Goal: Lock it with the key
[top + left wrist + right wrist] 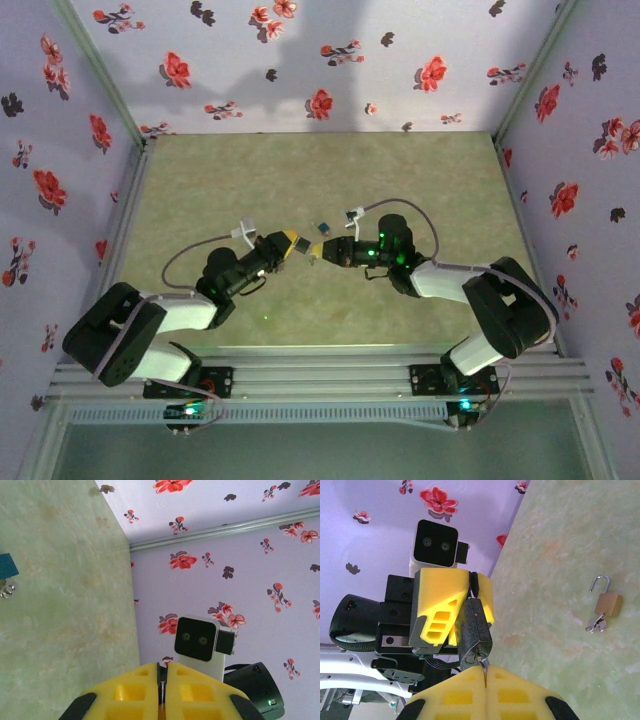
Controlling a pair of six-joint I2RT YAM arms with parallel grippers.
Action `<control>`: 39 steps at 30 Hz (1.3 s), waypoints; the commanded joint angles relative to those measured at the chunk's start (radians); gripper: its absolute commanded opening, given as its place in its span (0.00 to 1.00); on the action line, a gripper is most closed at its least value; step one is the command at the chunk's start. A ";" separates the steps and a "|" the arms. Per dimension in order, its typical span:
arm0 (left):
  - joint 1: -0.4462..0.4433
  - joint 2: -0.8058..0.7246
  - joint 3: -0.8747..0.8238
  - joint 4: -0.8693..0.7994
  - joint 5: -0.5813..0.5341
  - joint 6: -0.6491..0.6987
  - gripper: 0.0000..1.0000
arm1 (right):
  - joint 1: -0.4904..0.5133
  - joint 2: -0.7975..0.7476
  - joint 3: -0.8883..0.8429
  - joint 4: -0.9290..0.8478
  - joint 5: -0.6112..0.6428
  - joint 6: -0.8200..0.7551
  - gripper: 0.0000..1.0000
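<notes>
A black padlock (475,625) hangs in the air between the two arms, above the middle of the table. My left gripper (292,244) is shut on its upper end, its yellow fingers (440,605) clamped on either side. The keyhole end faces my right gripper (485,672). That gripper is shut on the key (484,663), whose blade sits in the keyhole. In the left wrist view, a thin dark sliver of the padlock (162,682) shows between the closed fingers of the left gripper (163,672).
A second, brass padlock (609,604) lies on the green table mat (320,170), its shackle open and keys (595,625) hanging from it. It sits below my left gripper. Flowered walls (320,60) enclose the table on three sides.
</notes>
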 commanded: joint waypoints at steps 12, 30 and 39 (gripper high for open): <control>0.069 -0.050 -0.029 0.073 -0.095 -0.019 0.00 | 0.005 -0.021 0.002 -0.049 -0.030 -0.025 0.00; 0.088 -0.063 -0.046 0.073 -0.089 -0.024 0.00 | 0.006 -0.027 0.006 -0.078 -0.030 -0.040 0.00; 0.095 -0.059 -0.052 0.067 -0.074 -0.018 0.00 | 0.006 -0.048 0.006 -0.107 -0.026 -0.060 0.00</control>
